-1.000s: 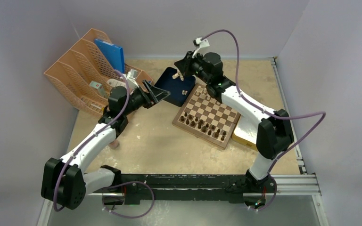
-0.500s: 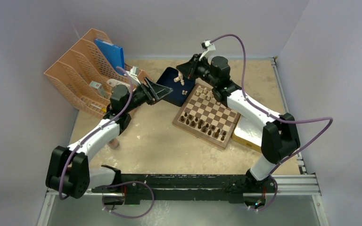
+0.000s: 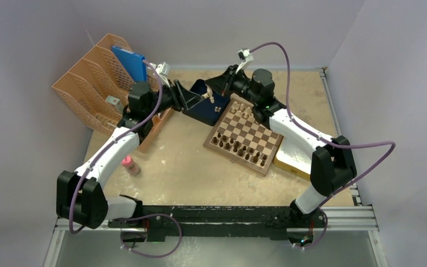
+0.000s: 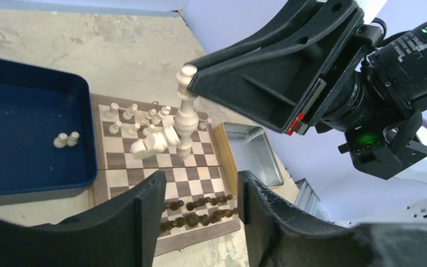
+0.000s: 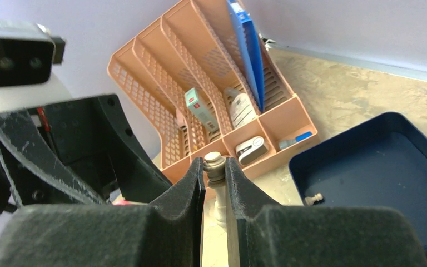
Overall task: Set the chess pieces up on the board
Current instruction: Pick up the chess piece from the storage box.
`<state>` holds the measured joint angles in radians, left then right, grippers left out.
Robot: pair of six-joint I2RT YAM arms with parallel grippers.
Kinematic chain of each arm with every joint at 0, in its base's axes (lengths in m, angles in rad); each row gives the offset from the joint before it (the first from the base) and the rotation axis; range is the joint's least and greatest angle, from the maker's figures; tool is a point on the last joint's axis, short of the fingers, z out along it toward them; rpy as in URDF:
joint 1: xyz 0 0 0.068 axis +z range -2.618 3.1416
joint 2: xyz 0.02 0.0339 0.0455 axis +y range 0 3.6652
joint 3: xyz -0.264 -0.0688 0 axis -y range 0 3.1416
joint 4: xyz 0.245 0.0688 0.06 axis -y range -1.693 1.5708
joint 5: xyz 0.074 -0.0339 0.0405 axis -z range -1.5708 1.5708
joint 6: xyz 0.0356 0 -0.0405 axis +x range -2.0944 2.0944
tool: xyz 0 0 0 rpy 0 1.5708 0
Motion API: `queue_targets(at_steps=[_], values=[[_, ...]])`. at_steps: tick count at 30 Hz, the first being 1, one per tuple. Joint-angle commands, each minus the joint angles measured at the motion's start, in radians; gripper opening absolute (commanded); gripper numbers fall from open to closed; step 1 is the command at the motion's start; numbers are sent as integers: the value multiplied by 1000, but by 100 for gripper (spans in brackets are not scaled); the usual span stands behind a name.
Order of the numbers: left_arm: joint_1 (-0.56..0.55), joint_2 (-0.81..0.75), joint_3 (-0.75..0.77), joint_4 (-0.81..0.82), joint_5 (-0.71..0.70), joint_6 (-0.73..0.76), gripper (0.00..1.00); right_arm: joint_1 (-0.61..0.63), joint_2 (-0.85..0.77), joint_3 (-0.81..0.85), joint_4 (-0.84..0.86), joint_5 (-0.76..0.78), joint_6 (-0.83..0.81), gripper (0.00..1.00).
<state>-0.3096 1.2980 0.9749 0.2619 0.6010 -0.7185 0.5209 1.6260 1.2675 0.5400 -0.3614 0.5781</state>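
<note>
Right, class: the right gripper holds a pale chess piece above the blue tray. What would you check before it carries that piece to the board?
1. Grip: ok. The right gripper is shut on the piece, pinching its head.
2. Piece attitude: ok. It hangs roughly upright below the fingers.
3. Path clear of the other arm: probably not ok. The left gripper is open, empty and close in front of the right one.
4. Free square on the board: cannot tell. The pale rows are crowded and too small to read.
5. Blue tray emptied: not ok. A few pale pieces lie in it.
</note>
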Motion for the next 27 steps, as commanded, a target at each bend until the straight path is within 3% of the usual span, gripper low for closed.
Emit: queue_targets(at_steps=[1,14,27], values=[[4,-5,85,-52,11,100,47,-4,-42,30,71,-93,1,4],[9,77,90,74,139,-32,41,-4,-42,46,63,-182,-19,4],[14,80,76,86,69,-55,34,-2,-25,44,90,-252,5,4]])
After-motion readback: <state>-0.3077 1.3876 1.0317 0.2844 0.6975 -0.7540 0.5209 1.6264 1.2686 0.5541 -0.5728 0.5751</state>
